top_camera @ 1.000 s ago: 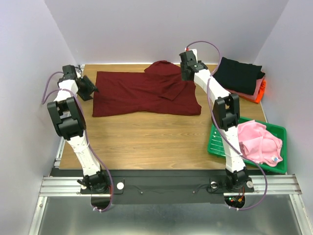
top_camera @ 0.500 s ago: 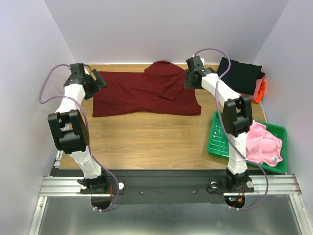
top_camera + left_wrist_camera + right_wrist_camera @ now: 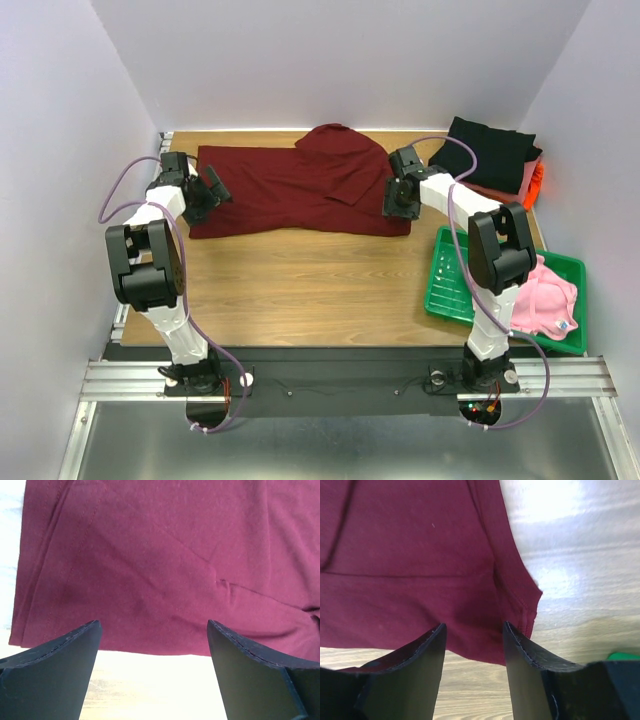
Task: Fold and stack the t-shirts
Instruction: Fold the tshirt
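Observation:
The dark maroon t-shirt (image 3: 300,190) lies spread flat across the far half of the table, a sleeve folded over near the top middle. My left gripper (image 3: 205,190) is open over the shirt's left near edge; the left wrist view shows the hem (image 3: 150,580) just beyond the empty jaws. My right gripper (image 3: 397,200) is open over the shirt's right near corner (image 3: 520,605), nothing between its fingers. A light pink tee (image 3: 550,300) lies crumpled in the green tray (image 3: 450,290). A black folded tee (image 3: 490,150) tops the stack with salmon and orange ones (image 3: 535,185).
The folded stack sits at the far right corner by the wall. The green tray stands at the right near side, beside the right arm. Bare wood table (image 3: 300,290) lies in front of the maroon shirt.
Both grippers have come toward me, the right one also down, from the shirt's far corners to its near corners. The shirt has not moved.

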You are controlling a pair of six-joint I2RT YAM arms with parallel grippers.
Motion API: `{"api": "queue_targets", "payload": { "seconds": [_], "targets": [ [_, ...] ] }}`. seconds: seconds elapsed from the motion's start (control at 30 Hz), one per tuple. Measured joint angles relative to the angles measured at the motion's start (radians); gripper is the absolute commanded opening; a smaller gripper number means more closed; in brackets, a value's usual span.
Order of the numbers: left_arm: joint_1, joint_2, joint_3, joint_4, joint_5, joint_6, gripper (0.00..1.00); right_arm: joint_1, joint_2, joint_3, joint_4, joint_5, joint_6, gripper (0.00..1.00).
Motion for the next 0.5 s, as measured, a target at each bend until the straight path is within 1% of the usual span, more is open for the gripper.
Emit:
{"api": "queue_targets", "payload": {
  "seconds": [0.37, 0.5],
  "targets": [
    [0.000, 0.047, -0.053, 0.050, -0.027, 0.004, 0.99, 0.000, 0.000, -0.017, 0.027, -0.004, 0.018, 0.50],
    [0.000, 0.050, -0.055, 0.060, -0.038, 0.006, 0.99, 0.000, 0.000, -0.020, 0.032, -0.002, 0.021, 0.50]
  ]
}}
